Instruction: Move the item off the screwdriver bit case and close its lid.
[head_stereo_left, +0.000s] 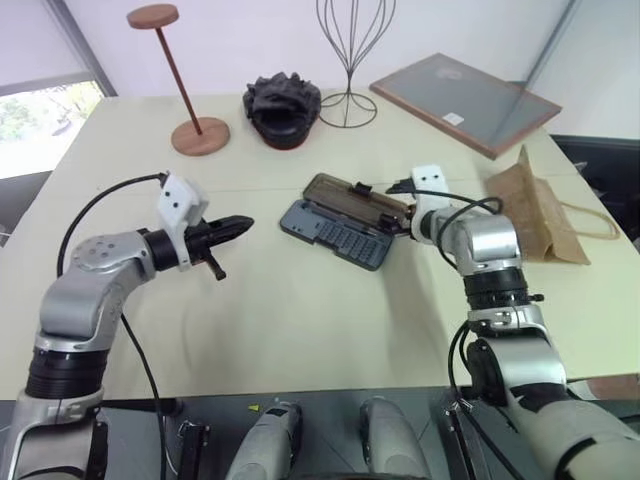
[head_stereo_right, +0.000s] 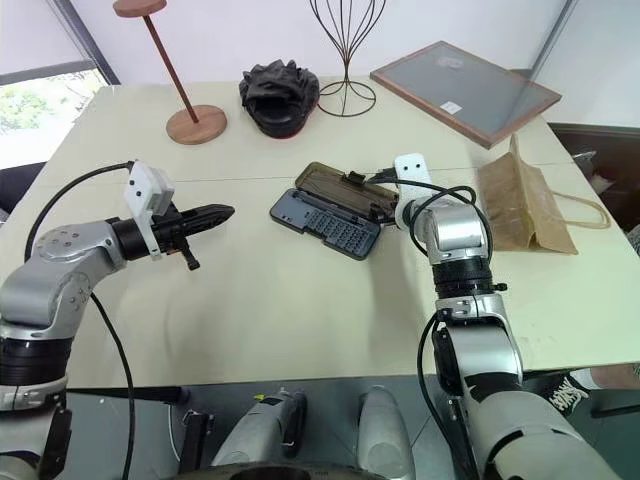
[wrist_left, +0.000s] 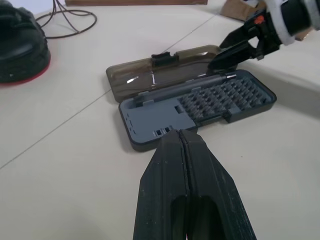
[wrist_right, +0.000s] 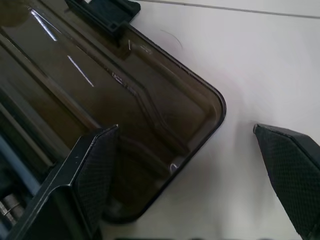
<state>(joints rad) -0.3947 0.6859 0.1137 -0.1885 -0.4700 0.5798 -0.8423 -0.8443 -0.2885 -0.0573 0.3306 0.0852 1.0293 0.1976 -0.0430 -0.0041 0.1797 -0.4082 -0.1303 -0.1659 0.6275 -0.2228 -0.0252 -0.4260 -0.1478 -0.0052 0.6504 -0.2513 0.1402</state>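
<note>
The screwdriver bit case (head_stereo_left: 335, 235) lies open in the middle of the table, its rows of bits showing. Its smoky-brown lid (head_stereo_left: 350, 198) lies flat behind the base, with the black latch tab (wrist_right: 107, 10) on its far edge. The kraft paper bag (head_stereo_left: 535, 210) rests on the table to the right, apart from the case. My right gripper (wrist_right: 192, 175) is open and low at the lid's right end, one finger (wrist_right: 95, 170) over the lid's corner and the other beside it over the table. My left gripper (head_stereo_left: 240, 226) is shut and empty, hovering left of the case and pointing at it.
Along the back of the table stand a wooden stand (head_stereo_left: 185, 100), a crumpled black object (head_stereo_left: 283, 105), a wire stand (head_stereo_left: 350, 60) and a framed board (head_stereo_left: 465, 100). Bare table (head_stereo_left: 300, 320) stretches in front of the case.
</note>
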